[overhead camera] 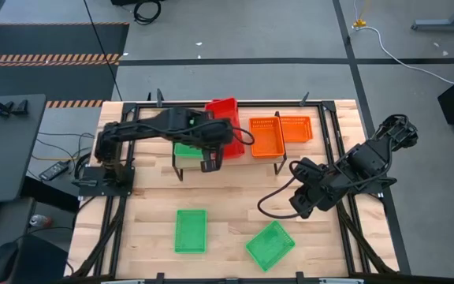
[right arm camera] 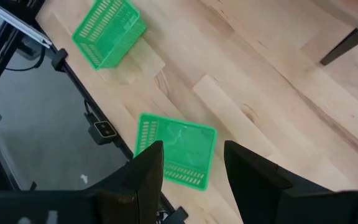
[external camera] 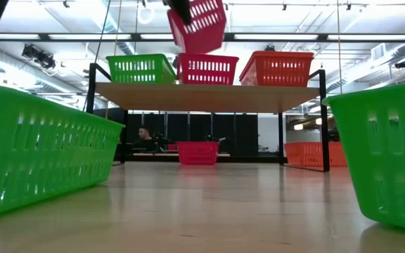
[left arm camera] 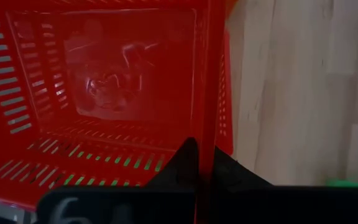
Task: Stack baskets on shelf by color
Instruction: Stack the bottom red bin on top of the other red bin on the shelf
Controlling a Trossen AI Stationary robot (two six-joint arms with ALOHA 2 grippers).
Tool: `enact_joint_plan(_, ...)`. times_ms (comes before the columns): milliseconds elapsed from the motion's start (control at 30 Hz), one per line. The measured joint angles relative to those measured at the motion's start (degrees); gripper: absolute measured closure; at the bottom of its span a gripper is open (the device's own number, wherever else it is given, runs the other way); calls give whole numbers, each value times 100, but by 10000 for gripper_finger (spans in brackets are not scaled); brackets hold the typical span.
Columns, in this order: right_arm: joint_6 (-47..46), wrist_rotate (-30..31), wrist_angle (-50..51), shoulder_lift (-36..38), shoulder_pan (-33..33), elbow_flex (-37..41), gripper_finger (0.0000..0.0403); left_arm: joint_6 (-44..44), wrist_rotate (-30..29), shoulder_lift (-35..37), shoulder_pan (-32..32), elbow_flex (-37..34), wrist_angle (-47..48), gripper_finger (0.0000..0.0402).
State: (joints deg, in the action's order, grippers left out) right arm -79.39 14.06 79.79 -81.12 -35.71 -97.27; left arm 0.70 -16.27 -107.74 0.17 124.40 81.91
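A grey floor (overhead camera: 251, 47) filled the upper frame of the high view, with hazard-striped tape (overhead camera: 50, 58) at upper left. Ceiling light strips (external camera: 371, 36) ran across the low view's top.

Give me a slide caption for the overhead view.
Left gripper lifts a red basket above the shelf; right gripper waits open.

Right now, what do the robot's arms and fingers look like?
Both arms are black and made of chunky jointed pieces, with black cables looping beside them. The left arm and right arm look alike. Each ends in two flat, dark fingers: the left gripper and the right gripper.
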Motion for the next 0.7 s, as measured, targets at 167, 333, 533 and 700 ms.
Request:
enact_joint_plan(167, -5, -24, 0, 0, 3, 0, 227, 170, 16, -272, 6, -2, 22, 395)
enact_joint_plan(333, 4, -63, 16, 0, -2, -2, 227, 347, 155, -386, 4, 0, 57, 395)
enact_joint_plan(533, 97, -63, 35, -2, -2, -2, 227, 453, 345, -483, 4, 0, -71, 387)
enact_joint_plan(700, 152, -31, 46, -2, -2, -2, 227, 467, 378, -658, 4, 0, -62, 385)
